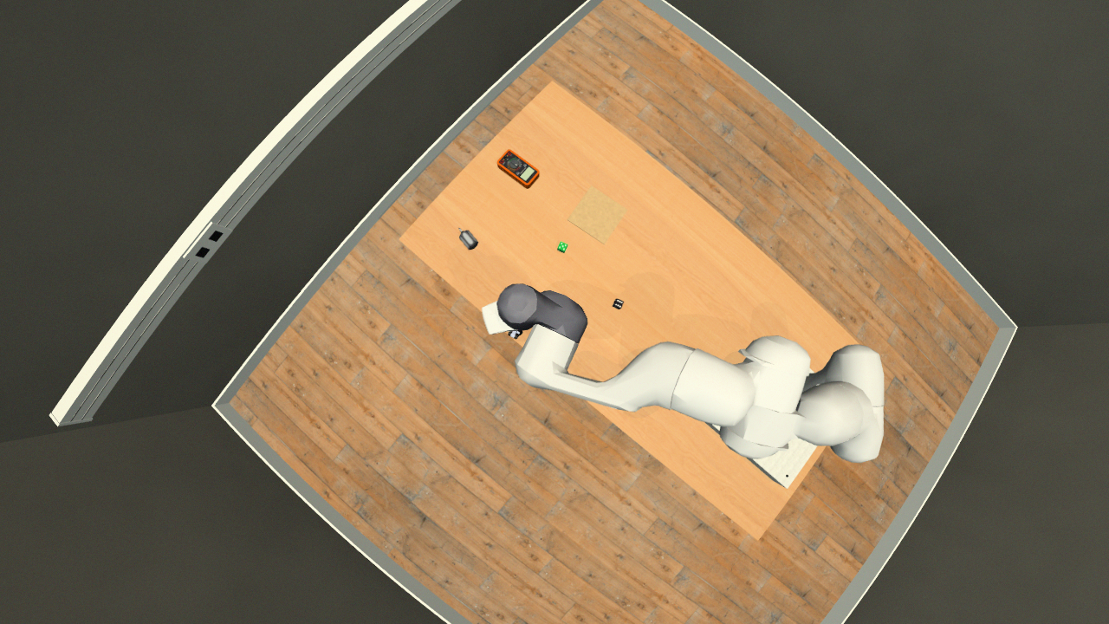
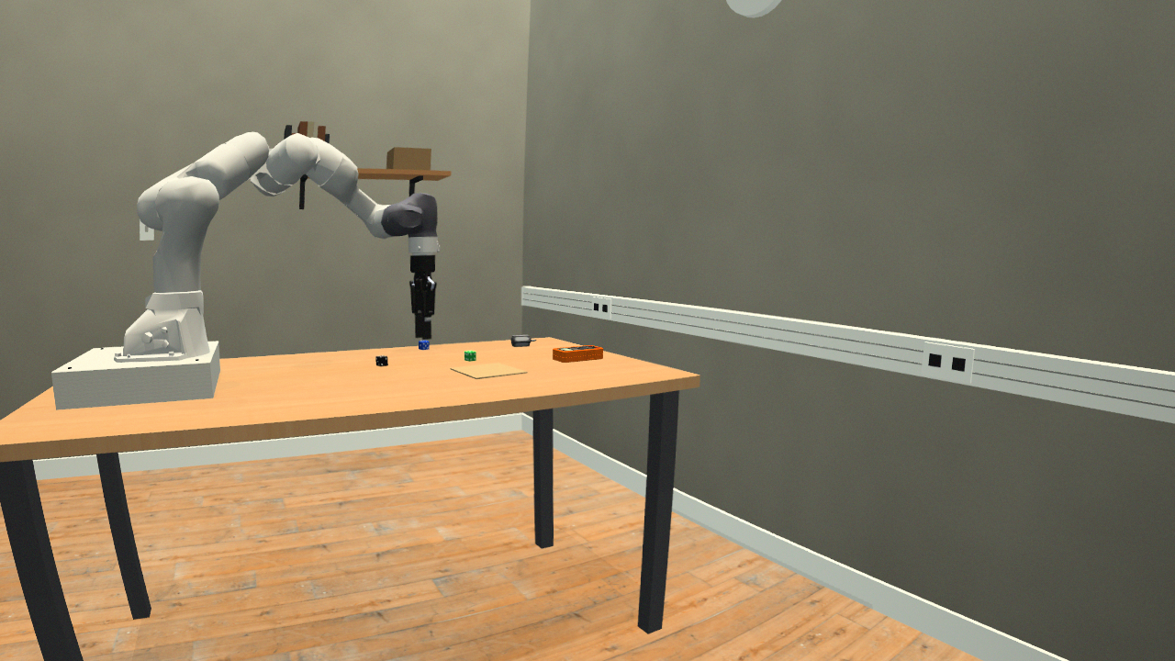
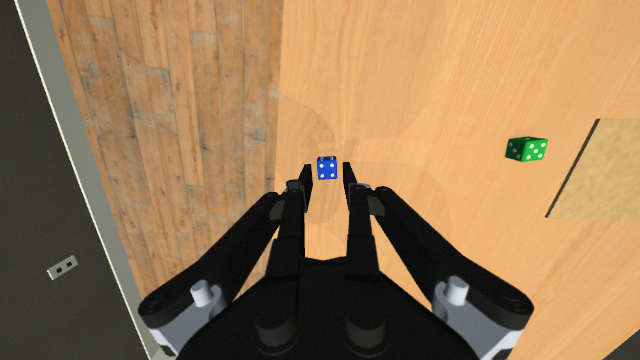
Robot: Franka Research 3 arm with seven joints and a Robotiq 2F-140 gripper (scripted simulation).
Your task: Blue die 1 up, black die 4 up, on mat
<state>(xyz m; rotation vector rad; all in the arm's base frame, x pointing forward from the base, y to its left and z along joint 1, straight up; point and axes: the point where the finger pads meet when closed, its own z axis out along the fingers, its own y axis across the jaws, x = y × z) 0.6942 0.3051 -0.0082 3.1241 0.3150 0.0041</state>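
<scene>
While the blue die (image 2: 423, 345) (image 3: 327, 168) shows four pips, the jaws (image 2: 422, 338) stand apart, gripping nothing.

Top view overhead; exterior from table's side; both share table (image 1: 697, 310) (image 2: 329, 402).

Between the green die (image 1: 561, 246) (image 2: 470, 355) (image 3: 526, 149) and the black die (image 1: 618, 304) (image 2: 381, 361) a gripper could probably pass, viewed from above.
</scene>
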